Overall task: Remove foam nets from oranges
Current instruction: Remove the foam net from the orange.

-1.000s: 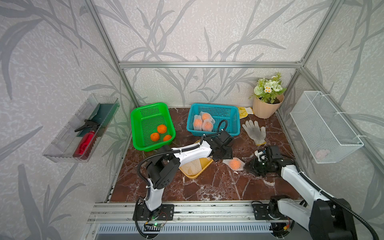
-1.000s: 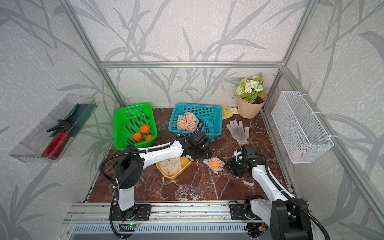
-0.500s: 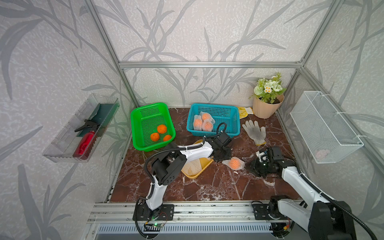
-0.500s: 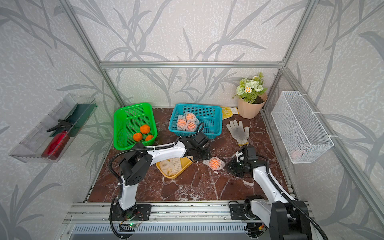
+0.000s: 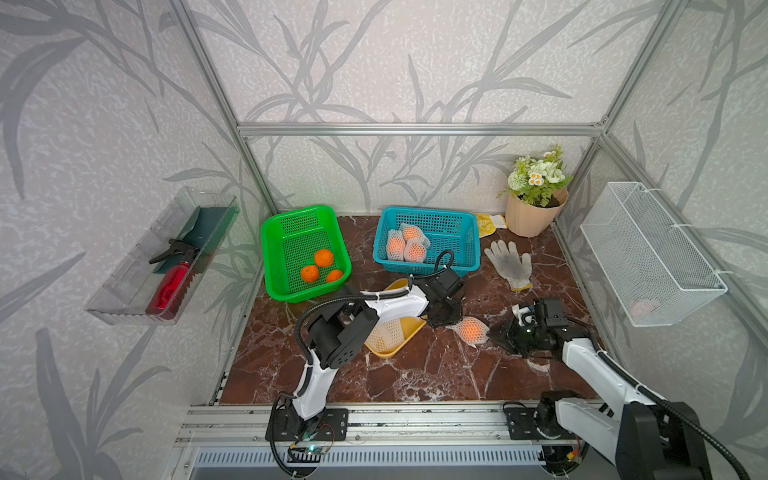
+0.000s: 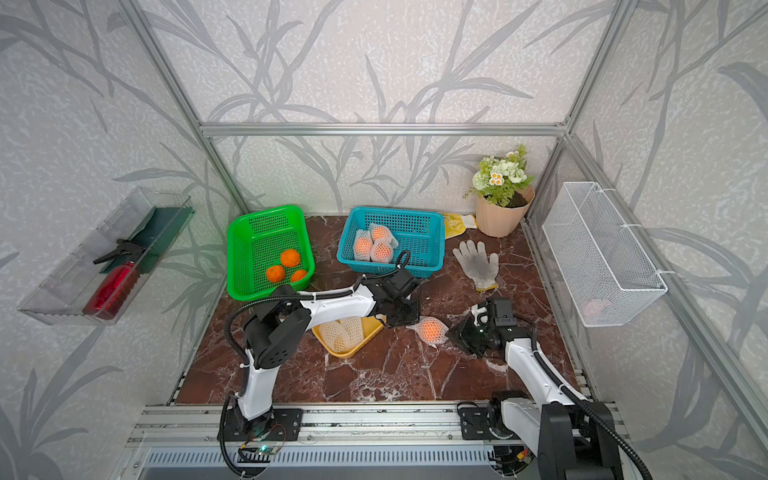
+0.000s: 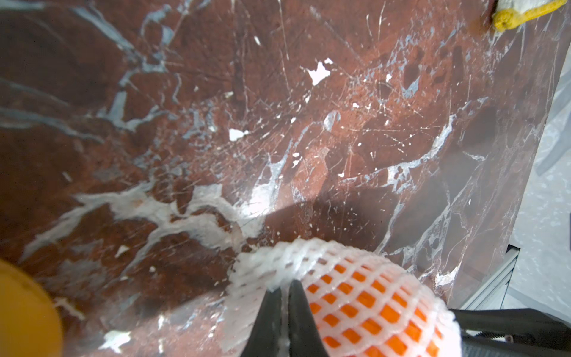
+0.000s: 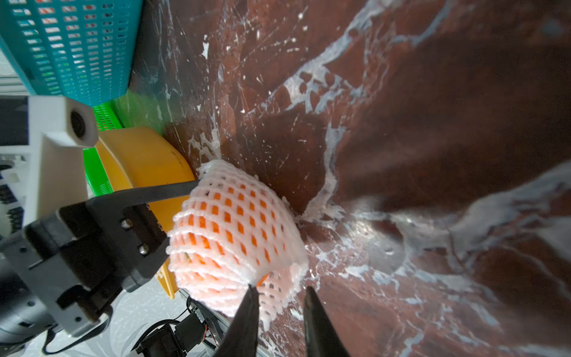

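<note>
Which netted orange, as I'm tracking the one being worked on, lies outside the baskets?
The netted orange on the table, between left gripper and right gripper; the other three sit in the blue basket.

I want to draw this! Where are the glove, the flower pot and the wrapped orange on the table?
Glove (image 5: 508, 262): a top view, its palm.
Flower pot (image 5: 528, 219): a top view, its peach wall.
Wrapped orange (image 5: 471, 330): a top view, middle of the netted fruit.
</note>
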You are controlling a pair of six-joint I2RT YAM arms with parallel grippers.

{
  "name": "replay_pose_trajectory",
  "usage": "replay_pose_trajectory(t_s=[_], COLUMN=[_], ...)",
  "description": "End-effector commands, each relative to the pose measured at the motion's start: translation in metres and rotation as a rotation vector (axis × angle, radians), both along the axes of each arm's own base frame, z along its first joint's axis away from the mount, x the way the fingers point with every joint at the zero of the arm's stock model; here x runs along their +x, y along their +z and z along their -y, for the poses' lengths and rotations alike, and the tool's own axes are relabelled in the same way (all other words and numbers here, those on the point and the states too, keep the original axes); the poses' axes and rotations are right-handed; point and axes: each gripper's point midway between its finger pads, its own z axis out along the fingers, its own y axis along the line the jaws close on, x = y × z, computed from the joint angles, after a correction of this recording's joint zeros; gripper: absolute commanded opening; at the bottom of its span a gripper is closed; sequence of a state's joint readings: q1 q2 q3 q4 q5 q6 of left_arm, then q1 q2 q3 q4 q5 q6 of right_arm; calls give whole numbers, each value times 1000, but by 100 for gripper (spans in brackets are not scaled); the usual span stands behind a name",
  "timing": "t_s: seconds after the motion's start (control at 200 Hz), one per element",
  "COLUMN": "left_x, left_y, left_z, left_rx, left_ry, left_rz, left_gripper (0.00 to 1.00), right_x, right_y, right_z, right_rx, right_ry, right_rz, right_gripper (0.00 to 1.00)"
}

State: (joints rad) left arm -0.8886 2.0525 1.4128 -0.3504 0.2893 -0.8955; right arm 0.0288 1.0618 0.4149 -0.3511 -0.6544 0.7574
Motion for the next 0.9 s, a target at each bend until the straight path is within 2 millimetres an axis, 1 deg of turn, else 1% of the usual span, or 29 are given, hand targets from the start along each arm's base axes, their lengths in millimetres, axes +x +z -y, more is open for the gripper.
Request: replay_pose_trajectory(t_s=[0.0, 0.06, 0.205, 0.36, 0.715, 0.895], left_x=[-8, -9, -8, -9, -4, -3], left_y=[-24, -26, -23, -24, -14, -12], left_z=[-8, -8, -6, -6, -4, -1], left_rx=[49, 49, 43, 41, 23, 19], left_ry=[-13, -15, -22, -28, -31, -42], left_rz=[-46, -52, -47, -54, -40, -40], left_gripper=[8, 7, 6, 5, 2, 1], right_x=[5, 6, 7, 13, 7, 3], right_y=[1, -1, -6, -2, 11, 4], right_z=[-3, -3, -3, -2, 13, 11], right_rx=[35, 36, 36, 37, -26, -5], right_ry=[-14, -19, -19, -31, -81, -82], right_rz=[11, 4, -17, -4, 18, -2], right_gripper=[26, 24, 22, 22, 21, 20])
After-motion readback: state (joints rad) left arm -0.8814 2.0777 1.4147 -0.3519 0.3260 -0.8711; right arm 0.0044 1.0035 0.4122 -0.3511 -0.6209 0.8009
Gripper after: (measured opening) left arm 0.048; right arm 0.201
